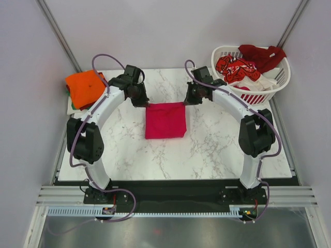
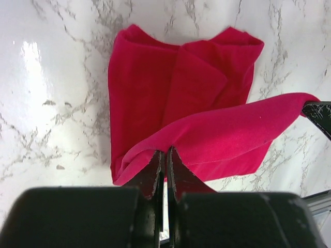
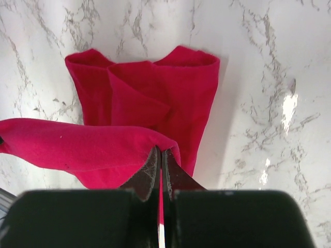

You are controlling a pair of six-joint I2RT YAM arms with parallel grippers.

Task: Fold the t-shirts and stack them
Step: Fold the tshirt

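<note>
A magenta-red t-shirt (image 1: 165, 120), partly folded, lies in the middle of the marble table. Both grippers hold its far edge, lifted off the table. My left gripper (image 1: 140, 101) pinches the far left corner; in the left wrist view its jaws (image 2: 165, 152) are shut on a fold of the cloth (image 2: 207, 93). My right gripper (image 1: 190, 99) pinches the far right corner; its jaws (image 3: 160, 151) are shut on the cloth (image 3: 155, 98). The raised edge stretches between them. An orange t-shirt (image 1: 85, 87) lies folded at the far left, on top of a green one (image 1: 73, 105).
A white slatted basket (image 1: 282, 77) stands at the far right corner, holding a dark red t-shirt (image 1: 262, 55), a red-patterned one (image 1: 235, 67) and a white one (image 1: 265, 82). Grey walls close in on both sides. The arm bases sit at the near edge.
</note>
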